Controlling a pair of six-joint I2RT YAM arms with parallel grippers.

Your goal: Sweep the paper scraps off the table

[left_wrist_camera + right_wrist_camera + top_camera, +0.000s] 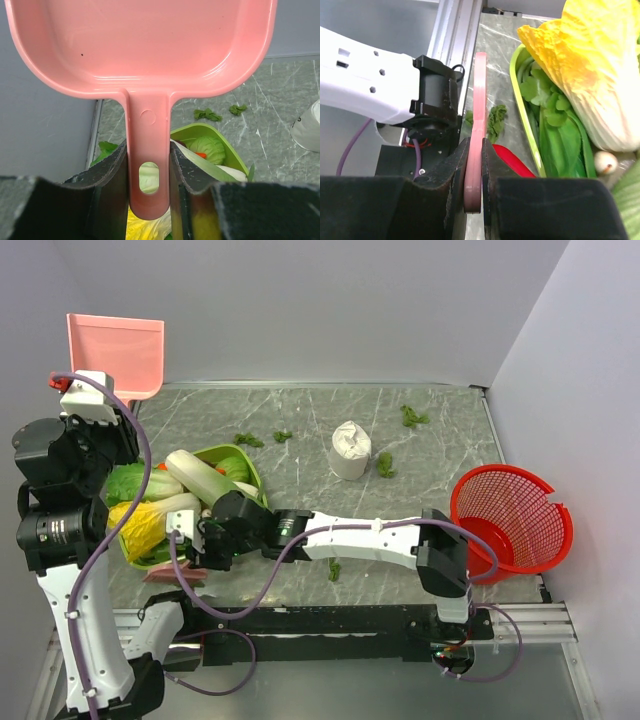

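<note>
Several cabbages and lettuces (140, 525) were heaped in a green tray (256, 472) at the left of the table (300, 405), and the right arm lay stretched across the near edge towards that tray. A white crumpled lump (350, 450) stood to the tray's right, and a red basket (510, 515) sat far right of the tray at the table's end. The paper scraps (385, 465) were scattered: two just beyond the tray's far rim, two past the lump, and one near the front edge, right of the tray, under the right arm. All of these lay well apart from both sets of fingers. One more green bit lay just outside the tray's near rim, beside the right gripper (475, 165). That gripper's jaws were pressed tight on a thin pink strip (479, 100), seen edge-on. The left gripper (147, 165), raised beyond the tray's far left corner, pinched the handle of a pink dustpan (140, 45), its fingers (107, 190) touching the handle on both sides.
</note>
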